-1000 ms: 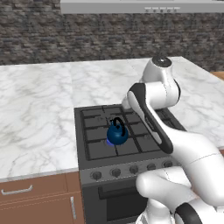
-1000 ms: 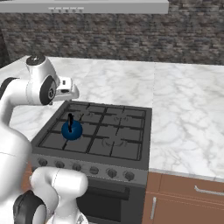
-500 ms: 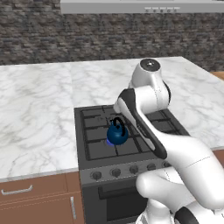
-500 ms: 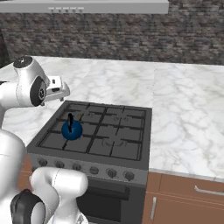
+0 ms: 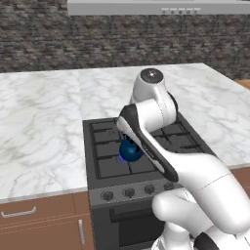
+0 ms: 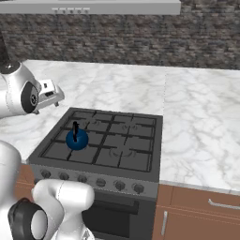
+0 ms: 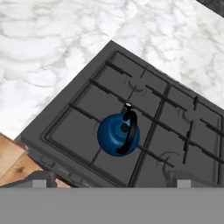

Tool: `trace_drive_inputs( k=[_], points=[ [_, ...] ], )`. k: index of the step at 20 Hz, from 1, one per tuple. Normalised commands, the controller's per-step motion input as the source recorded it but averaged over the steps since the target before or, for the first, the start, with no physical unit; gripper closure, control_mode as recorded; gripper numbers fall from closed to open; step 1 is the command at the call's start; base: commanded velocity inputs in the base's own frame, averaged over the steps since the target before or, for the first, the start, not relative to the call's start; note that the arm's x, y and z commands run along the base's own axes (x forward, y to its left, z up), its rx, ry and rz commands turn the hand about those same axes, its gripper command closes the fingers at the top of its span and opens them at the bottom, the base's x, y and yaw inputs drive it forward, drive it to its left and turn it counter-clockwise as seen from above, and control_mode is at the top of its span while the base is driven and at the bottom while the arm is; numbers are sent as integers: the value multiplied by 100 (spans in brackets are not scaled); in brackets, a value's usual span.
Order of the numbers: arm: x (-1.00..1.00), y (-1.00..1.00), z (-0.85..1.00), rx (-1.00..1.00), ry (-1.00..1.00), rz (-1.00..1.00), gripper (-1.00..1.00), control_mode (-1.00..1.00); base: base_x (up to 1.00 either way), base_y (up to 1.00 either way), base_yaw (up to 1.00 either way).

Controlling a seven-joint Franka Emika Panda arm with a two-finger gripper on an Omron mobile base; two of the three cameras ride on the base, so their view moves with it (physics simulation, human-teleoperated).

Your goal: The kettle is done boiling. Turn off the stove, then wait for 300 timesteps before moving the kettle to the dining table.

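Observation:
The small blue kettle with its black arched handle stands upright on the front left burner of the dark grey stove. In the left base view my arm hides part of the kettle; in the right base view the kettle is plain to see. My gripper hangs well above the stove's front left corner and looks down at the kettle, open, its fingertips wide apart with nothing between them. A row of round knobs lines the stove front. The dining table is out of view.
White marble counter flanks the stove on both sides. A dark stone wall and a range hood stand behind. Brown drawers with metal handles sit under the counter. My arm's elbow rises over the stove.
My arm has swung left, carrying the hand towards the stove's left side. The kettle has stayed on its burner and the gripper has stayed open.

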Motion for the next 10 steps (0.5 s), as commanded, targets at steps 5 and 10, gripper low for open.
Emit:
trace_drive_inputs(
  k=[5,10],
  points=[
    [-7,22,0,-6,-11,5,-100,-100,0,0,0],
    [-5,5,-4,0,-6,-2,-100,-100,0,0,0]
  ],
)
